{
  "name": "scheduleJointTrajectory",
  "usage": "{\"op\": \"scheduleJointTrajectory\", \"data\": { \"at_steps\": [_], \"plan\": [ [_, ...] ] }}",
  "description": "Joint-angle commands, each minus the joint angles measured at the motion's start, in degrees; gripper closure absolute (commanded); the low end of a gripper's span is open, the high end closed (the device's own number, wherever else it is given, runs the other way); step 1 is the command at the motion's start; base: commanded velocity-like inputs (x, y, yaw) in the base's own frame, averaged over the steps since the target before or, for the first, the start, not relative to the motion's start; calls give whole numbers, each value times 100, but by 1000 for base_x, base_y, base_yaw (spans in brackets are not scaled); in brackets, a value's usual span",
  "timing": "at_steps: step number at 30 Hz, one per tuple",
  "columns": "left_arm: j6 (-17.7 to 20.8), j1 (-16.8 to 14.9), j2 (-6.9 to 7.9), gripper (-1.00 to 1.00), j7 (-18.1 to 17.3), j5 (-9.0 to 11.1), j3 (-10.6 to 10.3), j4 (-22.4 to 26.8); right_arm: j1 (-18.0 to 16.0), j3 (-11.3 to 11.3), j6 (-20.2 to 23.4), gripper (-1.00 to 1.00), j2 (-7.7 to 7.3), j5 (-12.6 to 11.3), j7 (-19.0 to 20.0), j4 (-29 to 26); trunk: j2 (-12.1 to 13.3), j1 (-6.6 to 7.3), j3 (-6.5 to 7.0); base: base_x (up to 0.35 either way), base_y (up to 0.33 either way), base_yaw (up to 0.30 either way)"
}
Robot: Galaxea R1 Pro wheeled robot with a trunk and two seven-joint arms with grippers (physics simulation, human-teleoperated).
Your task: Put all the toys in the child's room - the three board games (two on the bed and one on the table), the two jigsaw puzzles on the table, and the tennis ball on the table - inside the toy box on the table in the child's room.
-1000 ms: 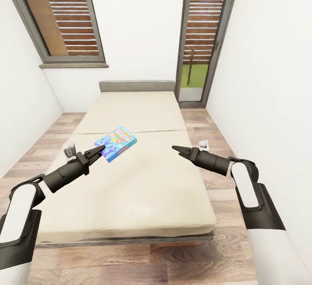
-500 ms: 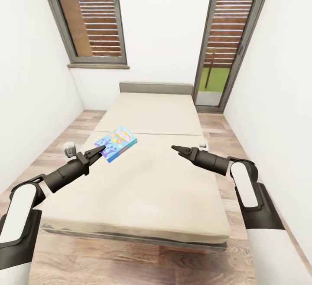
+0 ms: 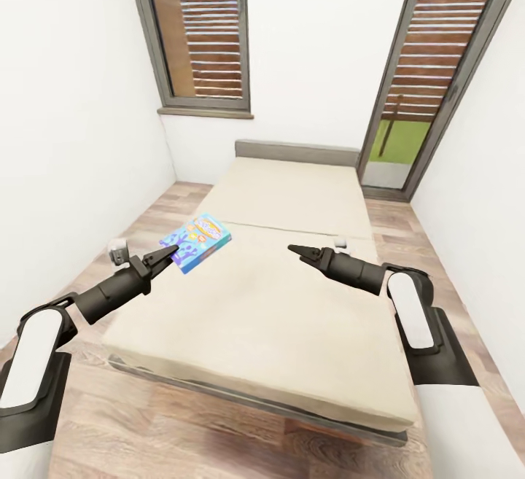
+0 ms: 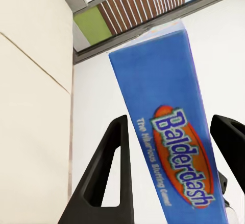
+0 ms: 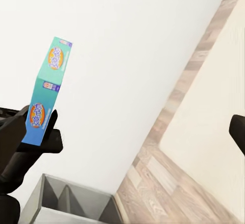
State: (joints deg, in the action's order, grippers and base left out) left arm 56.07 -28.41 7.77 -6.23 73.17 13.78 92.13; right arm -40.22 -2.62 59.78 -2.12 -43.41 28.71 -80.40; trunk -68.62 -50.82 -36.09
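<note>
- L gripper point(image 3: 169, 253): black, two-finger, at end of dark forearm w/ white upper arm. Clamped on one corner of a flat blue cartoon-printed card game box point(image 3: 195, 242); box held in the air, tilted, over the near-left part of the bed.
- Same box, L wrist view point(image 4: 168, 127): sits between the two black fingers point(image 4: 104, 175), narrow blue side facing cam. Legible: "Balderdash" in pale-outlined blue on an orange-red oval; small line under it too blurred to read fully.
- Same box, R wrist view point(image 5: 47, 93): seen edge-on, teal-blue, orange oval logos on it; the black L gripper point(image 5: 35, 134) holds its lower end.
- R gripper point(image 3: 297, 251): black, tips wide apart, holding nothing; poised over the right half of the mattress, well apart from the box. Exact gap betw. tips: cannot tell.
- Large low bed w/ plain beige mattress point(image 3: 292, 289): grey headboard point(image 3: 295, 151) against the far white wall, grey frame edge along the near side.
- Wood-plank floor point(image 3: 182, 428): on both sides of bed and in front.
- Dark-framed slatted window point(image 3: 200, 34): far wall, left of bed.
- Dark-framed slatted glass door point(image 3: 437, 78): far right; green grass seen low through it.
</note>
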Motion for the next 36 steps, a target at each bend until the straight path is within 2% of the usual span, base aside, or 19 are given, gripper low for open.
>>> {"op": "scheduleJointTrajectory", "data": {
  "at_steps": [1, 11, 29, 36],
  "plan": [
    [27, -7, -2, 100, -56, -23, 6, -2, -3, -3, 22, -100, 0, 51, 54, -2, 39, 23, 16, 0, 0, 282],
    [15, -7, -3, 100, -48, -26, 3, -2, -4, 200, 22, -100, -3, 53, -98, -2, 440, 242, 221, 0, 0, 282],
    [2, -7, -13, 100, -37, -30, 4, -2, -20, 274, 22, -100, 0, 36, -315, -2, 1162, 638, 590, 0, 0, 283],
    [1, -7, -28, 100, -31, -34, -8, -6, -32, 434, 22, -100, -4, 27, -320, -2, 1442, 791, 733, 0, 0, 284]
  ]
}}
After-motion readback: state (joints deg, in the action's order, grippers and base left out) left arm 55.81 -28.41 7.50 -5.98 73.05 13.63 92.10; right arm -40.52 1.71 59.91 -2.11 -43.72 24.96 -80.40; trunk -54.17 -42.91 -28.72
